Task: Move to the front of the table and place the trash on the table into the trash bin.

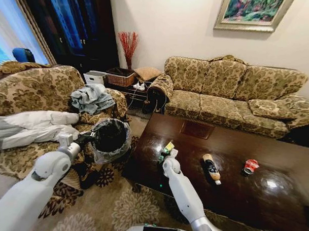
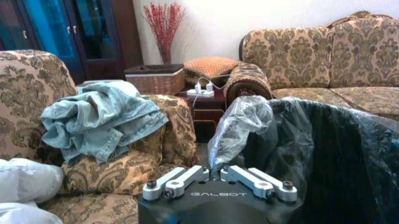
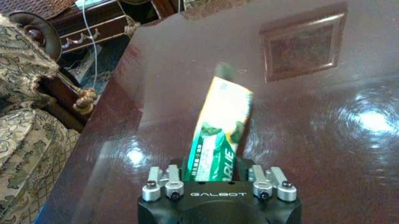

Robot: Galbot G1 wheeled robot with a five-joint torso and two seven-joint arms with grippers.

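Note:
The dark glossy table (image 1: 233, 199) lies in front of me on the right. My right gripper (image 1: 168, 153) hovers over its near left part, closing on the green-yellow wrapper (image 1: 168, 146), which sticks up out of the gripper (image 3: 215, 176) as a long packet (image 3: 219, 128). A brown bottle (image 1: 211, 168) with a light cap lies near the table's middle, and a crushed red can (image 1: 250, 166) lies further right. The black trash bin (image 1: 110, 137) with its grey bag is held off the table's left end. My left gripper (image 1: 86, 138) is shut on its bagged rim (image 2: 240, 123).
A patterned armchair (image 1: 38, 91) with jeans (image 1: 91, 98) and white cloth stands left of the bin. A long sofa (image 1: 231, 88) runs behind the table. A woven basket (image 1: 120, 76) and a side table with cables sit in the corner. Patterned carpet covers the floor.

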